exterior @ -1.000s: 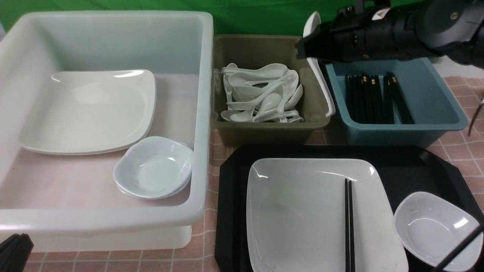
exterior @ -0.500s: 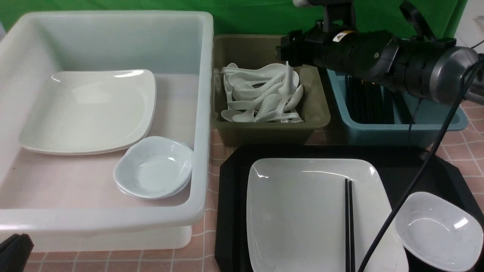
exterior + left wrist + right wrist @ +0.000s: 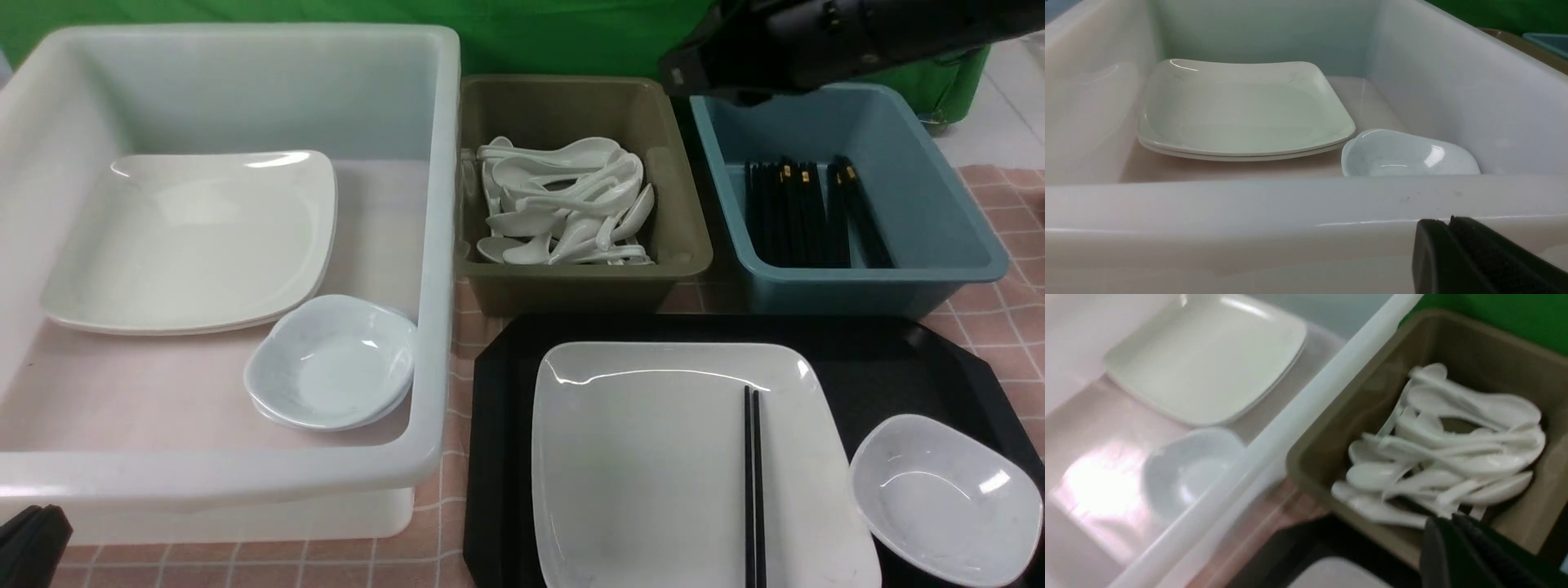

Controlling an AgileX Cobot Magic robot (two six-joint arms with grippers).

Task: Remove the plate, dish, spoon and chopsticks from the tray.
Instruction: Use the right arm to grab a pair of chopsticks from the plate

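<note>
Plate (image 3: 645, 465) centred on tray (image 3: 882, 367), chopsticks (image 3: 752, 490) on its 3 o'clock side, dish (image 3: 939, 502) at tray's 4 o'clock, left gripper (image 3: 1447, 223) closed, empty, right gripper (image 3: 1447, 522) closed, empty

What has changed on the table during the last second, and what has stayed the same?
The right gripper released its spoon into the pile in the olive tub, shut again and withdrew upward and rightward. The plate, chopsticks and dish remain on the tray; the left gripper stays shut.
</note>
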